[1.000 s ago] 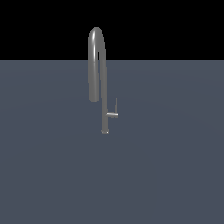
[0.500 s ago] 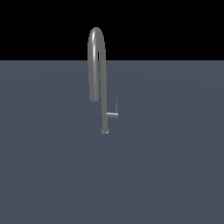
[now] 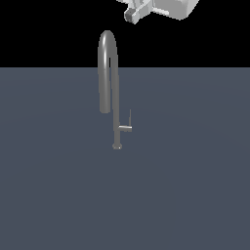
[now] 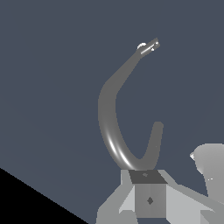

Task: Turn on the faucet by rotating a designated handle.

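Note:
The faucet (image 3: 115,97) is a tall grey gooseneck standing on a dark grey surface, its spout (image 3: 104,73) arching over to the exterior view's left. The handle (image 3: 128,125) is a short stub off the lower stem with a thin rod pointing up. My gripper (image 3: 132,14) hangs at the top edge of the exterior view, above the arch and a little to its right, well clear of the handle. The wrist view looks down the curved spout (image 4: 109,127) to the handle (image 4: 148,47) far below. My fingers (image 4: 147,188) appear pressed together with nothing between them.
A flat dark grey surface (image 3: 195,185) spreads all around the faucet's small round base (image 3: 116,146). Black background lies beyond its far edge. A pale part of the arm (image 4: 210,166) shows at the wrist view's edge.
The gripper was out of the exterior view before and now shows at its top edge. The faucet and its handle have not moved.

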`<action>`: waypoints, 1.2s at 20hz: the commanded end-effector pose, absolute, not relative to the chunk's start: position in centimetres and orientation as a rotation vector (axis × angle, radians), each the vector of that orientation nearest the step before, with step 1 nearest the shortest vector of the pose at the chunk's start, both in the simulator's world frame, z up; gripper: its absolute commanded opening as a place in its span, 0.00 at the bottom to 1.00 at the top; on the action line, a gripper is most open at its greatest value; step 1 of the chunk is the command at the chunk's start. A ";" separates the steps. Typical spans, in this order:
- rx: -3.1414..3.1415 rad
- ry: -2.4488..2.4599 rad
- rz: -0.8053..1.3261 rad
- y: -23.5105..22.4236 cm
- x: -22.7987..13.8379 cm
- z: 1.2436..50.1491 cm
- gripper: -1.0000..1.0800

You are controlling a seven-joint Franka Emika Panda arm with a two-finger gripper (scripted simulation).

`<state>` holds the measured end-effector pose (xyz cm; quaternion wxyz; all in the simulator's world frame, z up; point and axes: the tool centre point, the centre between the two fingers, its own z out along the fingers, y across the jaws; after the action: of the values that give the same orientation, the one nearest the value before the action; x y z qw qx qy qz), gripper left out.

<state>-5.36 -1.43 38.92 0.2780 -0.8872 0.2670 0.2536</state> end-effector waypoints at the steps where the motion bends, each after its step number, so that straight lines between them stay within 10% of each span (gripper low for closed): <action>1: -2.302 0.768 0.726 -1.8 -4.2 37.5 0.00; 24: -1.418 1.171 1.085 -3.3 2.3 20.1 0.00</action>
<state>2.12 -3.40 21.16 0.4729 -0.6032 0.4710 0.4366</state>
